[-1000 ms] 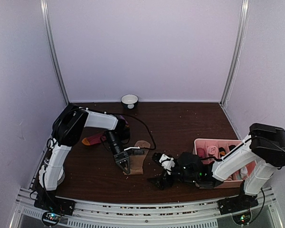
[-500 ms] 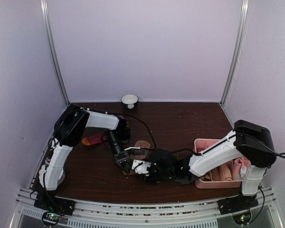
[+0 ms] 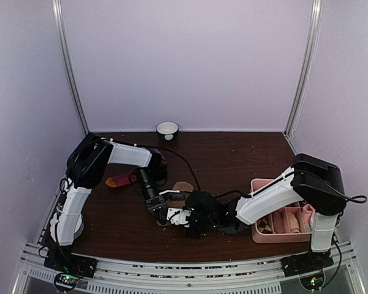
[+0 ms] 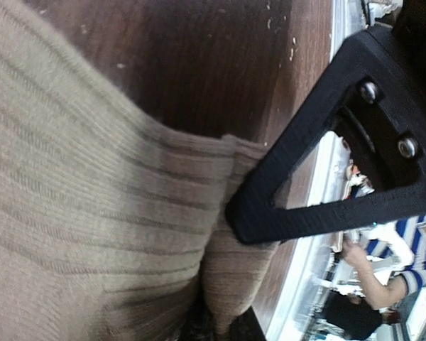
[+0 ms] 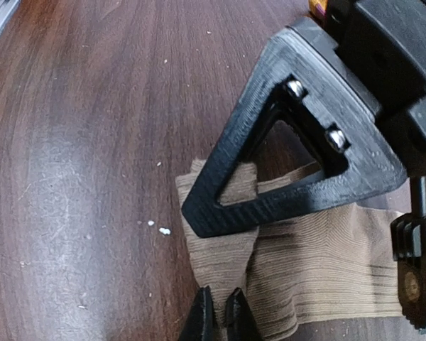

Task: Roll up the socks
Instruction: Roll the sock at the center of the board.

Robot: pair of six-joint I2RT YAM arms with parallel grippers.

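Note:
The tan sock [image 5: 326,263] lies flat on the dark table, mostly hidden under both grippers in the top view, with its far end [image 3: 183,185] showing. My left gripper [image 3: 161,212] is shut on a raised fold of it [image 4: 234,284]. My right gripper [image 5: 219,318] is shut on a pinched corner of the same sock, right beside the left gripper's black triangular finger [image 5: 298,192]. The dark red sock [image 3: 120,180] lies behind the left arm, partly covered by it.
A pink divided tray [image 3: 256,184] holding small rolled socks sits at the right, under the right arm. A small white-rimmed bowl [image 3: 167,129] stands at the back wall. The table's front rail [image 3: 184,266] runs close below the grippers.
The right arm has swung left from the middle of the table to the tan sock, and its jaws have gone from open to shut on the sock's corner. The left gripper has stayed put.

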